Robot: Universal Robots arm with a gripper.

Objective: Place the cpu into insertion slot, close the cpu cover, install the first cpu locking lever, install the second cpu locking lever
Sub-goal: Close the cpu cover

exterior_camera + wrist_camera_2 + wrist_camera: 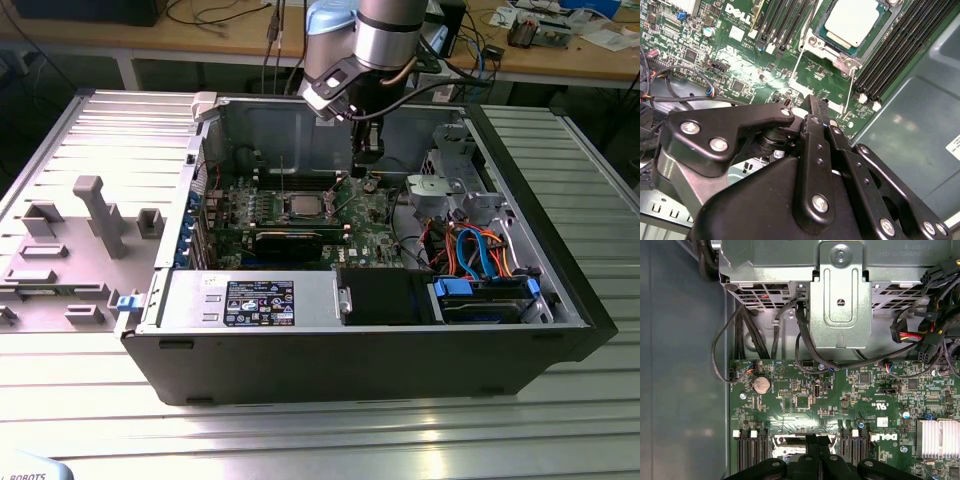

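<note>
Near edge of exterior view: open computer case (330, 360) laid on its side. Middle of frame: cpu (301, 205) seen seated in insertion slot (846, 62) on green motherboard (375, 212). Silver cpu cover (832, 46) framed around chip in second wrist view; whether latched cannot be told. Chip judged light, stiff, fragile underneath; best taken by opposite edges, kept flat. Further back, toward exterior view's right of chip: gripper (366, 165) held just above board, jaws pinched together, nothing seen between.
</note>
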